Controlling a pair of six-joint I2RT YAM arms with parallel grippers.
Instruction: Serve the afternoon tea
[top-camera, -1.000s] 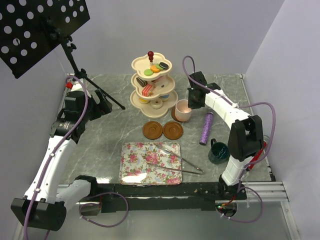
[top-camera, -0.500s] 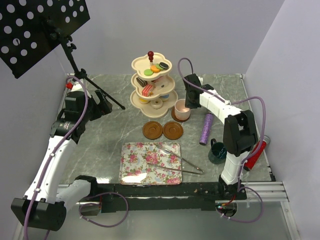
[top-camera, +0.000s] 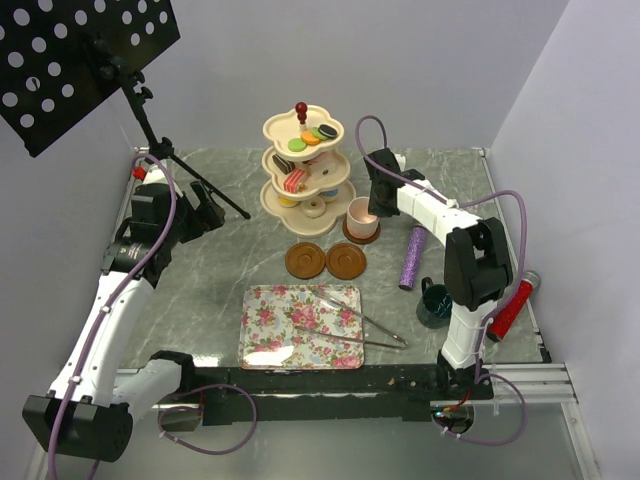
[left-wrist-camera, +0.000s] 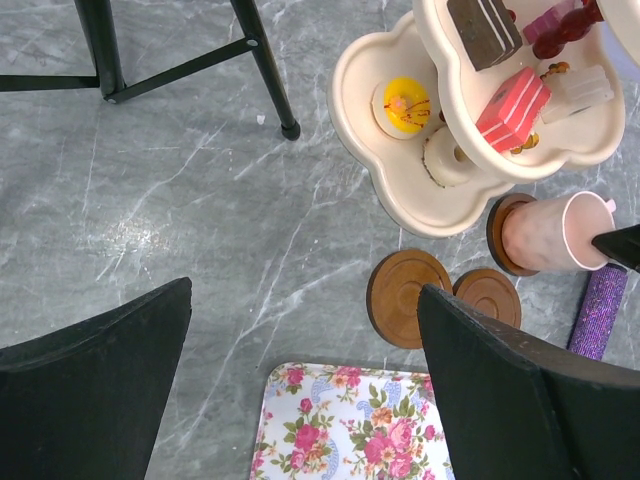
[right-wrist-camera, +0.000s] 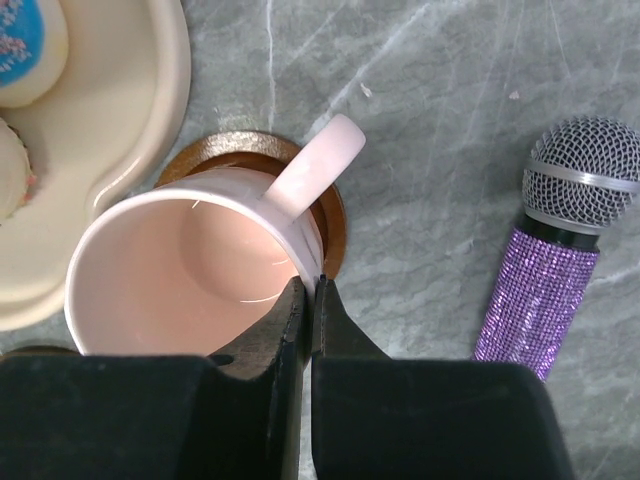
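Pink against grey marble, a mug (top-camera: 363, 217) stood on a brown saucer (top-camera: 349, 236) just beside the cream three-tier stand (top-camera: 268, 200) in the overhead view, the right claw (top-camera: 374, 207) at its rim. Two bare saucers (top-camera: 306, 260) lay nearer the arms, and a dark teal mug (top-camera: 436, 305) sat well apart at the right. The left wrist camera showed the left claw (left-wrist-camera: 305, 395) released, its fingers (left-wrist-camera: 90, 400) spread wide above the tabletop (left-wrist-camera: 180, 200) and a floral tray (left-wrist-camera: 340, 420). The right wrist camera showed the right claw clenched on the mug's wall beside the handle, one finger inside and one outside, with a purple glittery microphone (right-wrist-camera: 555, 260) lying near.
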